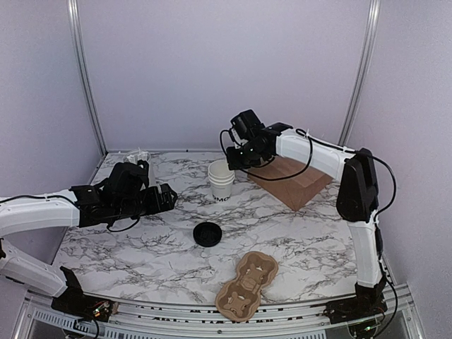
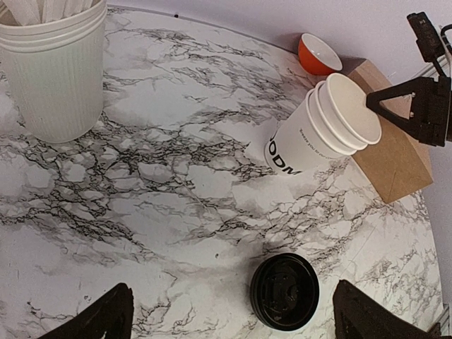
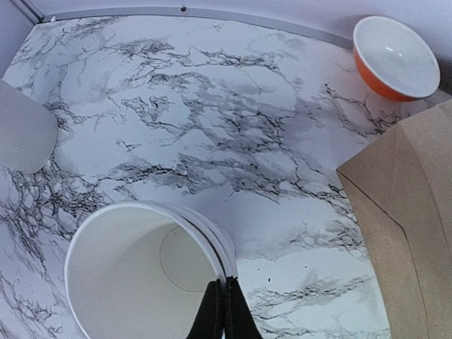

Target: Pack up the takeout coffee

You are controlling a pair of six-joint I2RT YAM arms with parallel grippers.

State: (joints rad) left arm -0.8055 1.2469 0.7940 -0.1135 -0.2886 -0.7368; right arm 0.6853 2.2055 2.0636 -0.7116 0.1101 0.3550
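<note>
- The coffee cup [image 1: 221, 181] stands uncovered on the counter [image 1: 141, 240], just beside the brown bag [image 1: 293, 182]. The right hand [image 3: 219, 300] is pinched closed on its rim.
- The black lid [image 1: 207, 234] lies apart, nearer the front.
- The left hand [image 1: 168, 198] hangs open, empty.
- Lidding and packing, perhaps into the cardboard carrier [image 1: 247, 286], look undone.

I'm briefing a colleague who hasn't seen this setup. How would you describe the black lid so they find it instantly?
On the marble table, look near the middle, in front of the white paper cup with black lettering. The lid lies flat, between that cup and the brown pulp cup carrier at the near edge. It is the only black, round thing there.
</note>
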